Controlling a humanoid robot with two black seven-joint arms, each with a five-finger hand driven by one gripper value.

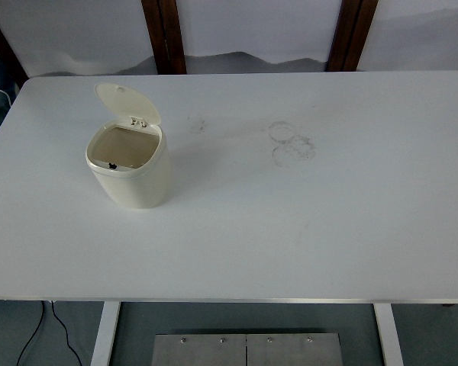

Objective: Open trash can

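A small cream trash can (133, 179) stands on the left part of the white table (305, 229). Its round lid (127, 104) is flipped up and tilted back behind the rim, so the tan inside of the can (122, 147) shows. Neither robot hand nor arm appears in the top view.
Faint ring marks (291, 142) stain the table right of centre. Two dark wooden posts (165, 34) stand behind the far edge. The table's front edge runs along the bottom, with a white leg (105, 332) and a black cable (38, 335) below it.
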